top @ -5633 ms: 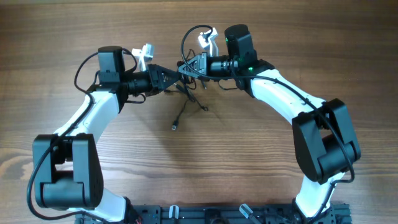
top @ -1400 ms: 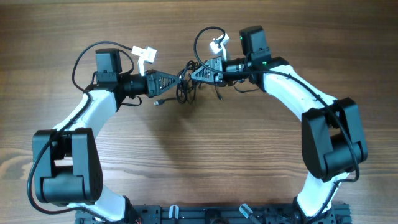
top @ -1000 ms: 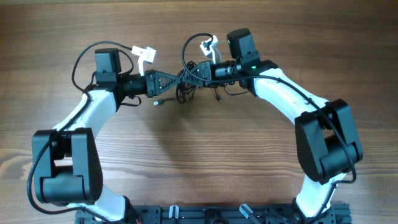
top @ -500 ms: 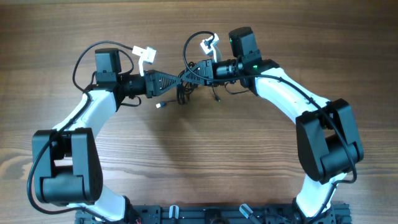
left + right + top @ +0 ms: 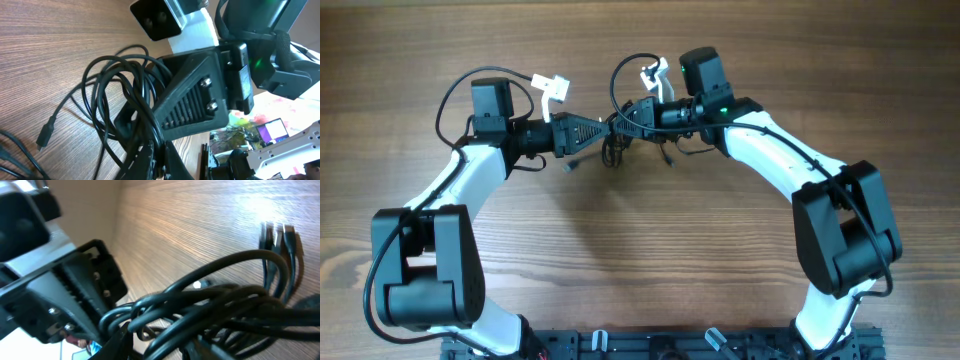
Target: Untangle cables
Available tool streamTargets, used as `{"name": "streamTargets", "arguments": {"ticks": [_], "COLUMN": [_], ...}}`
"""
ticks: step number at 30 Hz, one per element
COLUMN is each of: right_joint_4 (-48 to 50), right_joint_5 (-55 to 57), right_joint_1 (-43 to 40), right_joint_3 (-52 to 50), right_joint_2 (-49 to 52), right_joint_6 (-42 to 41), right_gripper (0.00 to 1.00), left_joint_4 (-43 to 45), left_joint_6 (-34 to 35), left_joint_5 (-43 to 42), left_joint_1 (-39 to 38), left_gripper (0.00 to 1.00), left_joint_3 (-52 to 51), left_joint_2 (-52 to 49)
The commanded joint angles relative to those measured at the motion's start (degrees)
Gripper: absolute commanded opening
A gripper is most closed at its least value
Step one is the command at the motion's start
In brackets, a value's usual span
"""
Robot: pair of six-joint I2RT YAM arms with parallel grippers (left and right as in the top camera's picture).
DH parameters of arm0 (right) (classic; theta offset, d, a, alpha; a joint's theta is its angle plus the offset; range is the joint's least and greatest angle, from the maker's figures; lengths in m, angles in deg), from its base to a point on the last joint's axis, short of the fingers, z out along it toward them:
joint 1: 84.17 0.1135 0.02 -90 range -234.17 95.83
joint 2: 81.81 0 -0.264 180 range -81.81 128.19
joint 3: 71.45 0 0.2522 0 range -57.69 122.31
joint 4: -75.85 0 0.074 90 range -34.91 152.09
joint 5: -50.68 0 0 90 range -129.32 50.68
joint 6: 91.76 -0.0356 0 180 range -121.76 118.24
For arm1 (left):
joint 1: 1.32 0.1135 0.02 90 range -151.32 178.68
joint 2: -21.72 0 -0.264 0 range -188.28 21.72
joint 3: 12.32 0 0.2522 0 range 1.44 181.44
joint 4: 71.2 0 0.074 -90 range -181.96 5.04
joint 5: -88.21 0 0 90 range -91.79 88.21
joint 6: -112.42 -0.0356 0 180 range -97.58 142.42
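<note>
The cables (image 5: 614, 148) are a tangled bunch of thin black cords hanging between my two grippers at the back middle of the table. My left gripper (image 5: 606, 128) is shut on the bunch from the left. My right gripper (image 5: 623, 119) is part open at it from the right, almost tip to tip with the left one. In the left wrist view the cables (image 5: 112, 102) loop in front of my left gripper (image 5: 159, 152), with one plug end (image 5: 45, 137) on the wood. In the right wrist view thick loops of the cables (image 5: 225, 302) cross my right gripper (image 5: 160, 345), and three plug ends (image 5: 278, 235) hang beyond.
A small plug end (image 5: 574, 165) lies on the wooden table (image 5: 640, 260) left of the bunch. Another cord end (image 5: 670, 156) lies right of it. Both white arms curve in from the table's front corners.
The right gripper has moved a little toward the front of the table. The bunch has gathered tighter between them. The long cord that trailed toward the front earlier is now drawn up.
</note>
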Motion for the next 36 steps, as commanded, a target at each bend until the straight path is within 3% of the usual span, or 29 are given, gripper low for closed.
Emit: {"name": "streamTargets", "arguments": {"ticks": [1, 11, 23, 27, 30, 31, 36], "right_joint_4": [-3.3, -0.7, 2.5, 4.9, 4.7, 4.4, 4.5], "right_joint_5": [9.0, 7.1, 12.2, 12.5, 12.5, 12.5, 4.5], "right_joint_1": [0.3, 0.3, 1.2, 2.7, 2.7, 2.6, 0.8], "right_joint_3": [0.4, 0.4, 0.4, 0.4, 0.4, 0.4, 0.4], "right_joint_2": [-0.8, -0.8, -0.8, -0.8, -0.8, -0.8, -0.8], "right_joint_6": [0.0, -0.7, -14.3, -14.6, -13.0, -11.7, -10.5], "right_gripper": [0.31, 0.33, 0.34, 0.34, 0.16, 0.05, 0.04], "left_joint_4": [0.4, 0.4, 0.4, 0.4, 0.4, 0.4, 0.4], "left_joint_6": [-0.5, -0.5, -0.5, -0.5, -0.5, -0.5, -0.3], "left_joint_5": [-4.0, -3.9, -3.9, -3.9, -3.6, -2.9, 0.1], "left_joint_1": [-0.3, -0.3, -0.3, -0.3, -0.3, -0.3, -0.3], "left_gripper": [0.04, 0.04, 0.04, 0.04, 0.04, 0.04, 0.04], "left_joint_3": [0.1, 0.1, 0.1, 0.1, 0.1, 0.1, 0.1], "left_joint_2": [0.0, 0.0, 0.0, 0.0, 0.0, 0.0, 0.0]}}
